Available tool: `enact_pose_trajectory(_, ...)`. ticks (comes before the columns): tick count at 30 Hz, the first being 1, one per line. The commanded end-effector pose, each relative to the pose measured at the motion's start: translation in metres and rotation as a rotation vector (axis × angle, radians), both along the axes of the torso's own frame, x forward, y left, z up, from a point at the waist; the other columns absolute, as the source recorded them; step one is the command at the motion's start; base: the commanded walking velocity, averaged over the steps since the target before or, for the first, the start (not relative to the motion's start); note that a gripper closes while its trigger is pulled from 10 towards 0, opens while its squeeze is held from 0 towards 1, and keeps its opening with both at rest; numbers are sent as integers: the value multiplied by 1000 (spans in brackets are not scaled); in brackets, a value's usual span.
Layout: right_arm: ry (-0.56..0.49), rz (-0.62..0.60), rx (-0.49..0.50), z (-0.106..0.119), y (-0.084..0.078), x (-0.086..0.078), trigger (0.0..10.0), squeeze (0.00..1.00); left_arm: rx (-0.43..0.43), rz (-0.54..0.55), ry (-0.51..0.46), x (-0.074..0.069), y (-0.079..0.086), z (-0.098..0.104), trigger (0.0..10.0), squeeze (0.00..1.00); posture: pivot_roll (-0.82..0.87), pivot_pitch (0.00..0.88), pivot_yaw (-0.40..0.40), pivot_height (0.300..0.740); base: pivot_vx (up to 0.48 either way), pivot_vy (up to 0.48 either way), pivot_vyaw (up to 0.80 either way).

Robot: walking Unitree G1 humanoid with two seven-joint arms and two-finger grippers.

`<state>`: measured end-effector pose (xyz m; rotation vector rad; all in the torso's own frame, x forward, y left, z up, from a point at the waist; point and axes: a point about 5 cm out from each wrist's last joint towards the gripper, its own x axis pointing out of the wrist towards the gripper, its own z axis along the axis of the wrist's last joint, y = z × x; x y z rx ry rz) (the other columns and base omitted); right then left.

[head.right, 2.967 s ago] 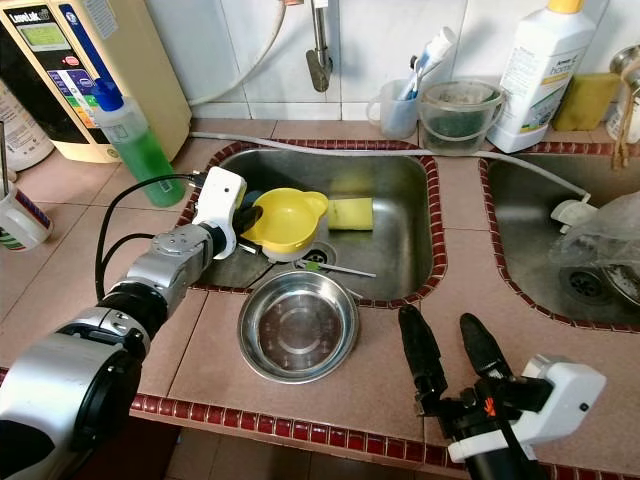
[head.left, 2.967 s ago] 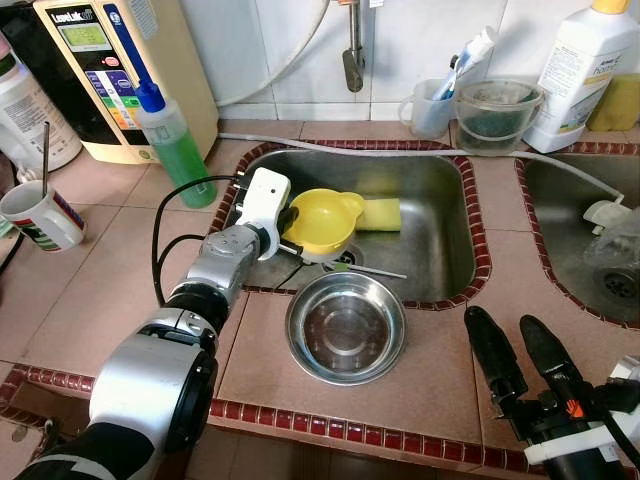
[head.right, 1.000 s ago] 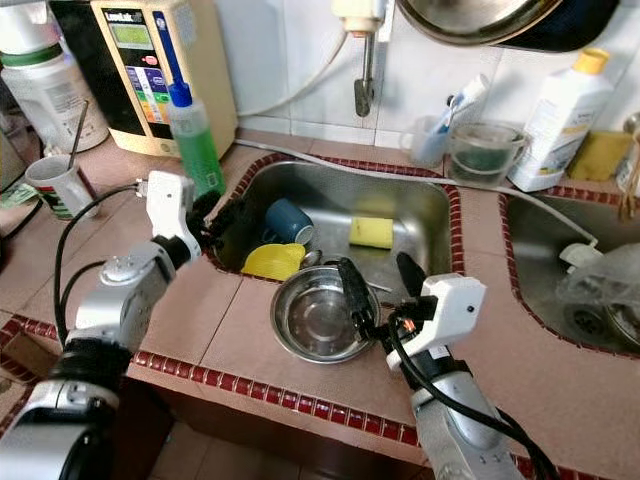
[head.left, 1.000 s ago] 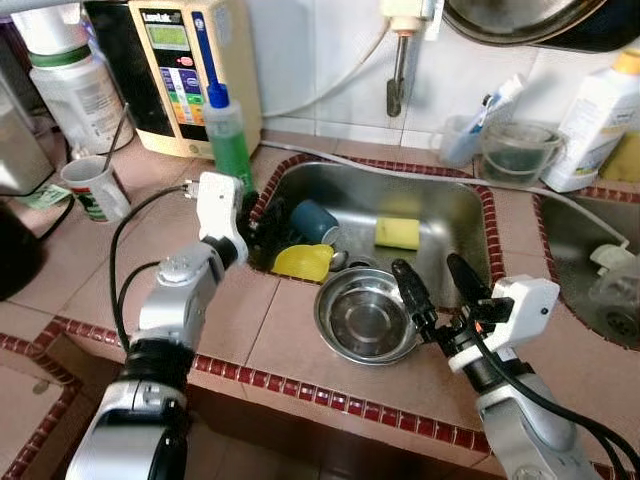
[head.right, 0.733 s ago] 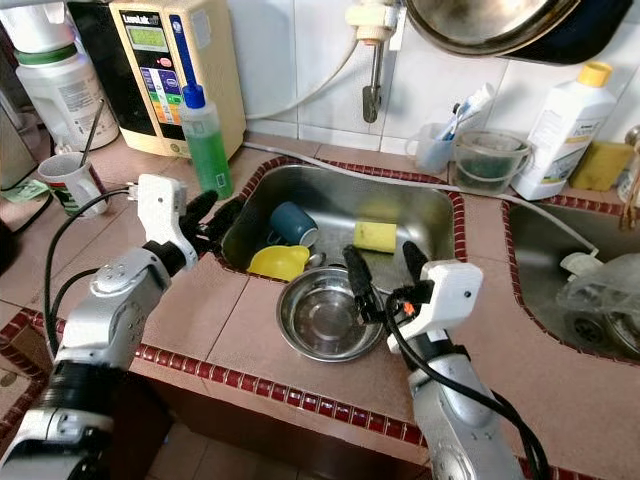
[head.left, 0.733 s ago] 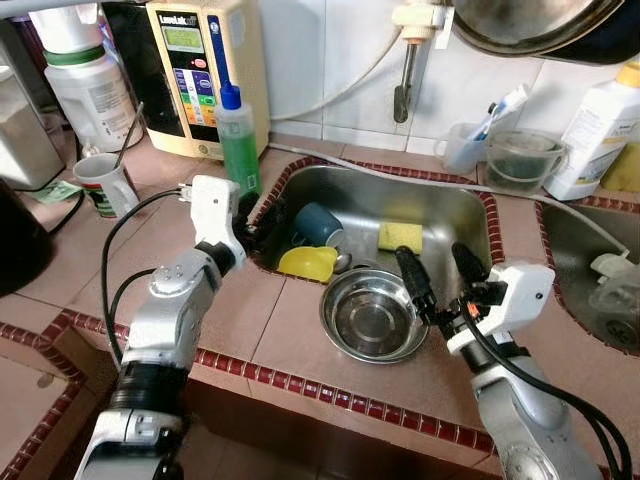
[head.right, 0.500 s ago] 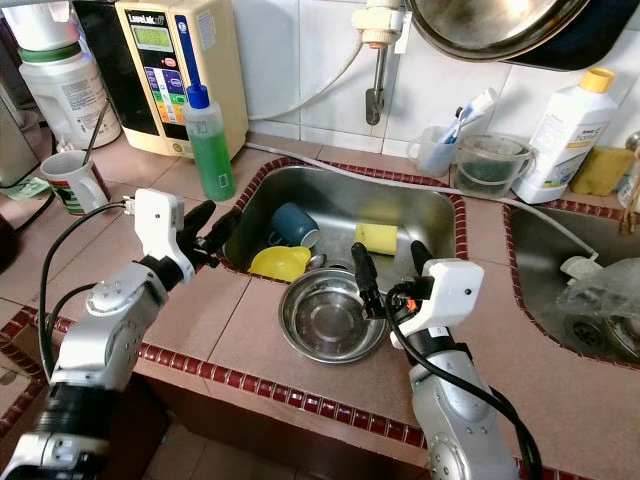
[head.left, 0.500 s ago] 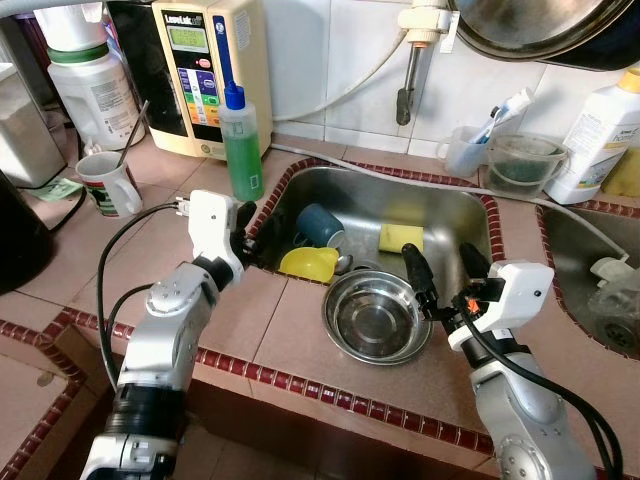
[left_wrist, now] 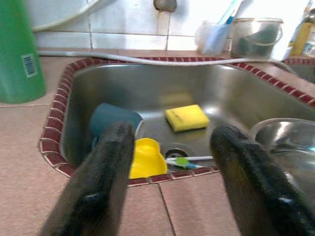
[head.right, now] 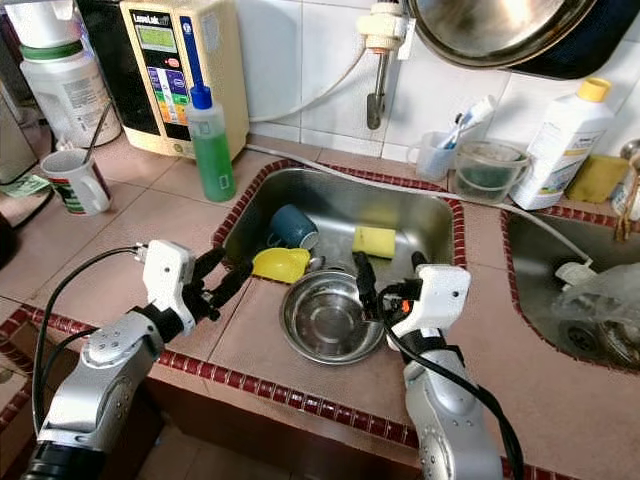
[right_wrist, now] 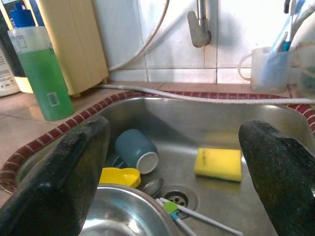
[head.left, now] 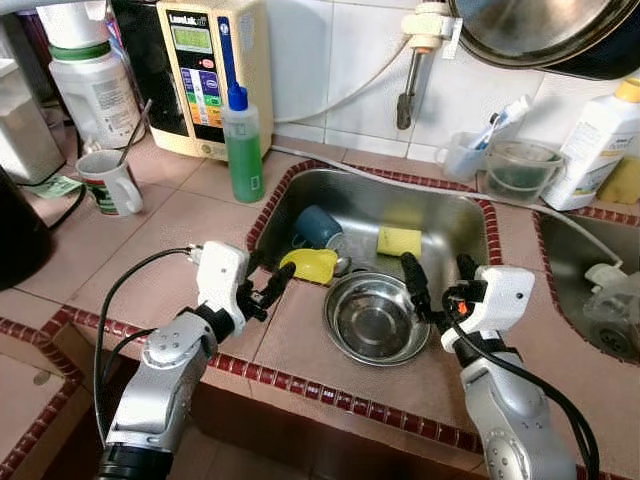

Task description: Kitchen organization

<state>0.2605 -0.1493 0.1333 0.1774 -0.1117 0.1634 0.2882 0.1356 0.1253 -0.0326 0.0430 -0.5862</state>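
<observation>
Steel bowl [head.left: 377, 319] rim partly behind right gripper [head.left: 436, 284]

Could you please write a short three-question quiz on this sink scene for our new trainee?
1. True or false: the steel bowl sits on the tiled counter at the sink's near edge.
2. What lies on its side in the sink? A) blue mug B) green soap bottle C) white mug
3. Fill in: the right pincer is open, its left finger over the bowl's ____ rim.

Key: 1 true; 2 A; 3 right.
</observation>
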Motion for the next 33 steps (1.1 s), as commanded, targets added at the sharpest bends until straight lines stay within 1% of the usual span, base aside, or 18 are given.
enact_pose_trajectory(1, 16, -15, -5, -2, -4, 3, 10000, 0, 1, -42, -6, -4, -3, 5, 10000, 1000, -9, 0, -20, 740, 0, 0, 0)
enact_pose_trajectory(3, 22, -16, -10, -3, -4, 3, 10000, 0, 6, -44, -7, -5, -3, 5, 10000, 1000, -8, 0, -21, 740, 0, 0, 0)
enact_pose_trajectory(6, 52, -16, -32, -7, -6, 6, 10000, 0, 3, -78, 0, -9, -4, 7, 10000, 1000, -5, 0, -26, 740, 0, 0, 0)
enact_pose_trajectory(10, 99, -2, -41, -10, -6, 10, 10000, 0, 25, -111, -4, -14, -7, 10, 10000, 1000, 4, 0, -36, 740, 0, 0, 0)
enact_pose_trajectory(14, 121, 37, -55, -11, -2, 14, 10000, 0, 32, -155, -13, -20, -10, 15, 10000, 1000, 14, 0, -45, 740, 0, 0, 0)
enact_pose_trajectory(15, 121, 37, -55, -11, -2, 14, 10000, 0, 32, -155, -13, -20, -10, 15, 10000, 1000, 14, 0, -45, 740, 0, 0, 0)
enact_pose_trajectory(18, 135, 77, -55, -13, 2, 15, 10000, 0, 53, -192, -17, -27, -14, 15, 10000, 1000, 34, 0, -59, 740, 0, 0, 0)
enact_pose_trajectory(20, 140, 86, -59, -14, 3, 15, 10000, 0, 57, -203, -15, -29, -15, 15, 10000, 1000, 40, 0, -63, 740, 0, 0, 0)
enact_pose_trajectory(21, 147, 115, -56, -15, 4, 15, 10000, 0, 61, -222, -13, -33, -16, 16, 10000, 451, 48, 0, -67, 740, 0, 0, 0)
enact_pose_trajectory(22, 156, 138, -56, -17, 6, 15, 10000, 0, 69, -249, -19, -38, -17, 17, 10000, 0, 57, 0, -75, 740, 0, 0, 0)
enact_pose_trajectory(23, 166, 160, -56, -18, 7, 15, 10000, 0, 78, -279, -27, -43, -18, 18, 10000, 0, 59, 0, -77, 740, 0, 0, 0)
enact_pose_trajectory(25, 166, 160, -56, -18, 7, 15, 10000, 0, 78, -279, -27, -43, -18, 18, 10000, 0, 59, 0, -77, 740, 0, 0, 0)
enact_pose_trajectory(26, 187, 182, -56, -21, 7, 13, 10000, 0, 85, -309, -23, -49, -18, 18, 10000, 0, 73, 0, -87, 740, 0, 0, 0)
enact_pose_trajectory(29, 197, 192, -54, -23, 7, 11, 10000, 0, 91, -322, -24, -52, -18, 19, 10000, 0, 76, 0, -88, 740, 0, 0, 0)
enact_pose_trajectory(33, 238, 221, -66, -34, 2, 1, 10000, 0, 92, -370, -39, -60, -22, 21, 10000, 0, 86, 0, -93, 740, 0, 0, 0)
